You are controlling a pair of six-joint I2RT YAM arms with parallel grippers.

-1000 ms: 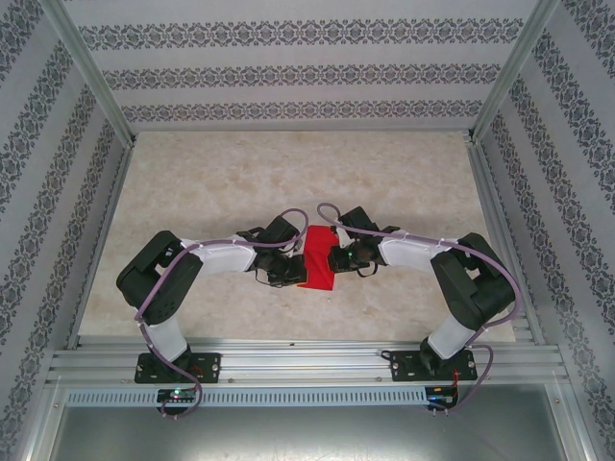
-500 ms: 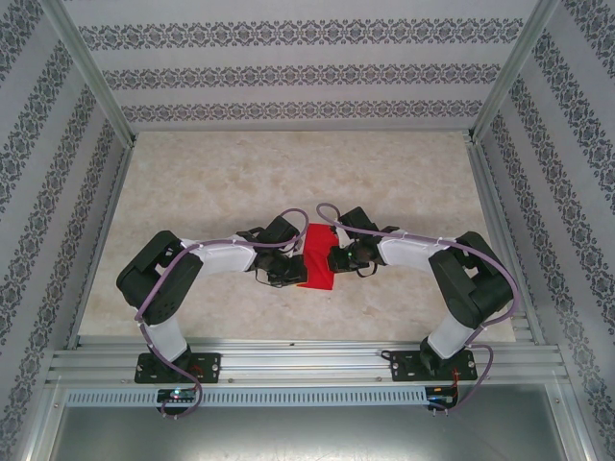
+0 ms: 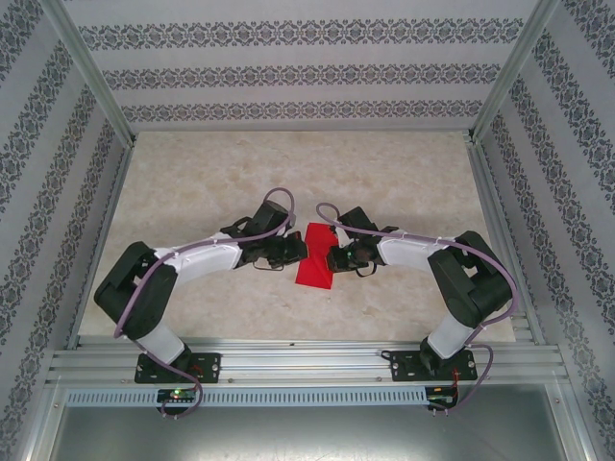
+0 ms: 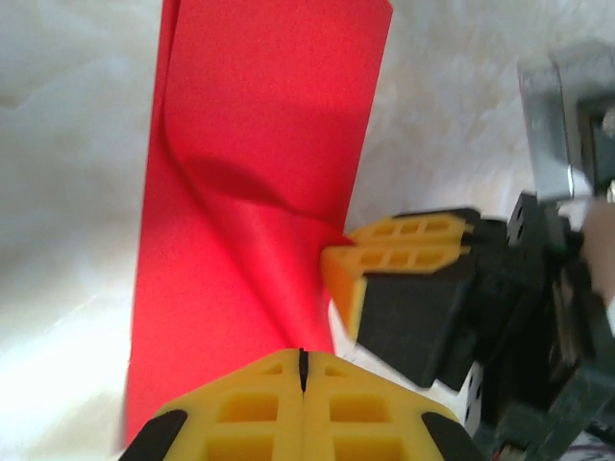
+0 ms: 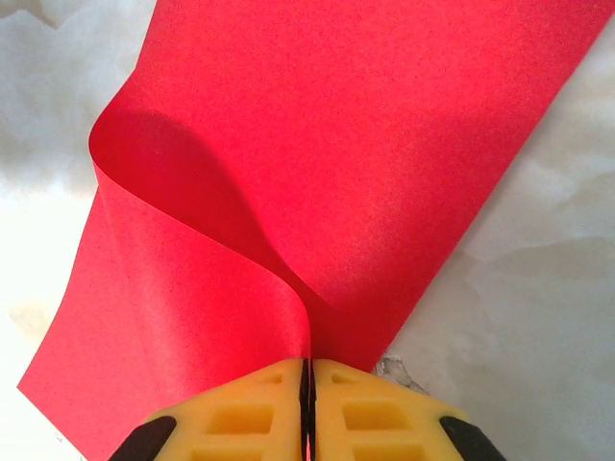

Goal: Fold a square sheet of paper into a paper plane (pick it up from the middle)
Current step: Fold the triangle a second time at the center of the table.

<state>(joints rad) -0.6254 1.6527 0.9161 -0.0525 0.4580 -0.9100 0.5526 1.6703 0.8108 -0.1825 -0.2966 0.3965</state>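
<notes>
- Both arms lie low over the table (image 3: 211,182). Their elbows point out toward the left and right edges, and their forearms reach inward so that the wrists face each other mid-table.
- The left tool (image 3: 296,248) sits at the left edge of the paper (image 3: 315,264). Its jaws are fully closed, yellow fingertips pressed together. I cannot tell whether any paper is caught between them.
- The right tool (image 3: 334,257) sits at the paper's right edge, jaws slightly open around a raised fold of it.
- The paper is a red folded strip between the two tools, running from far to near. It lies midway between the table's left and right edges, a little nearer the near edge.
- Most of it lies flat on the table. At the right tool one layer curls up off the layer below and runs between the fingertips.
</notes>
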